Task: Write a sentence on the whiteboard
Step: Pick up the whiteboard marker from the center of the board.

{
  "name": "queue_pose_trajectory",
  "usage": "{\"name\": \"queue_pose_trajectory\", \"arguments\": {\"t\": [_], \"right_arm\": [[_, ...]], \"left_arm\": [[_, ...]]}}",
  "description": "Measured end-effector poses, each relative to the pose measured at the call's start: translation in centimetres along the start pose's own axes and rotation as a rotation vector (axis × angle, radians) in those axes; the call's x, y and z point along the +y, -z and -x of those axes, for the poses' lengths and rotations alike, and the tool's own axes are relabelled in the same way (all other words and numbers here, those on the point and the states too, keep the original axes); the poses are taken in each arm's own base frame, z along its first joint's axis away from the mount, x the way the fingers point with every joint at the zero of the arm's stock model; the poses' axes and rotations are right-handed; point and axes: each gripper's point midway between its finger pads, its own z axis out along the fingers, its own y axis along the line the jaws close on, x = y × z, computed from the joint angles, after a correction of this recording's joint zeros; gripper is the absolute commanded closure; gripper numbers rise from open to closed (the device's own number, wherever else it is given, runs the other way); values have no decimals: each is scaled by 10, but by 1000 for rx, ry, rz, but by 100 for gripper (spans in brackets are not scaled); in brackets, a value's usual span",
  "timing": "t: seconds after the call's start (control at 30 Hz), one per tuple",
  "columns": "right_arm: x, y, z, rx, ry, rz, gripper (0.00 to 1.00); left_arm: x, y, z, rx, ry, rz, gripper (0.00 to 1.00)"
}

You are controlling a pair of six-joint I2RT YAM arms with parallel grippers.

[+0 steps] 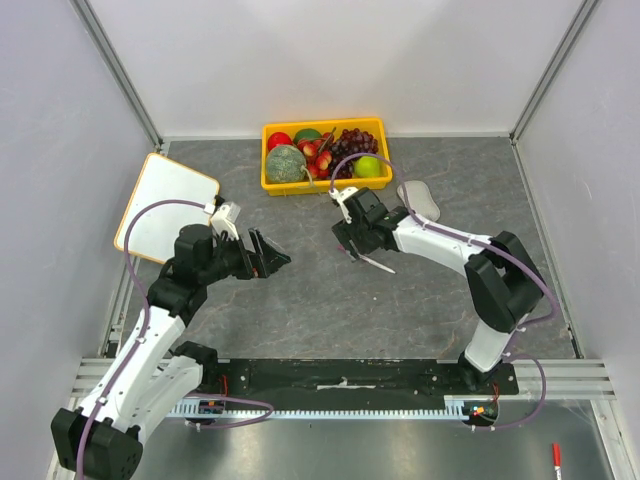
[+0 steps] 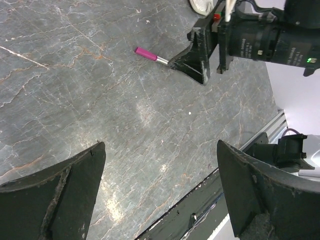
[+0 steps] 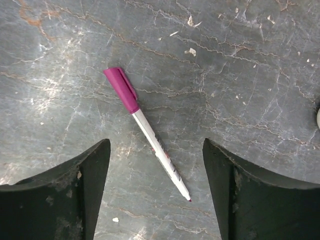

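The marker (image 3: 150, 132) lies flat on the surface (image 1: 300, 320), directly under the right pincer (image 3: 155, 145). In the right wrist view it sits in the gap between the two fingers, and neither finger touches it. Its long axis runs on a slant through that gap. The magenta cap end points up and to the left in that view, and the thin tip points down and to the right, so the barrel is neither square to the fingers nor in line with them. My judgement is that closing would catch the white barrel at an angle, and a small turn of the wrist would give a squarer hold.

The right pincer stands with its fingers wide apart and holds nothing. The left pincer (image 2: 161, 145) also has its fingers apart and empty. It hangs over bare surface to the left of the marker, well apart from it, with the magenta end just visible at the far side of its view. The right arm is clearly the nearer one to the marker.

The whiteboard (image 1: 165, 205) lies at the far left by the wall, well apart from the marker and closer to the left arm. From above I can see no writing on its face.
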Motion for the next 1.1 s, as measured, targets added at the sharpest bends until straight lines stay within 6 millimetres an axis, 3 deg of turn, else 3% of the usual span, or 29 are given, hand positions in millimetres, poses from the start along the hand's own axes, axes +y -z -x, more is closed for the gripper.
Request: {"name": "queue_pose_trajectory", "arguments": {"t": [0.07,0.33,0.47,0.57,0.63,0.73,1.1], "right_arm": [[1,-5,-2,20,31,-30,27],[17,-25,-15,84,127,-71,29],[22,-34,-22,118,149,-83,39],[18,-40,-15,119,139,-105,52],[16,-43,-14,122,118,-91,67],[14,-47,-14,131,83,-48,100],[21,-42,-3,114,-77,138,100]], "left_arm": [[-1,0,0,1,-2,-3,4],[-1,1,0,0,-9,-7,4],[-3,2,1,-6,-13,-11,4],[-5,5,1,-13,-18,-19,4],[-7,7,1,-16,-22,-28,4],[-11,11,1,-22,-27,-39,4],[-18,18,8,-27,-47,-42,5]]}}
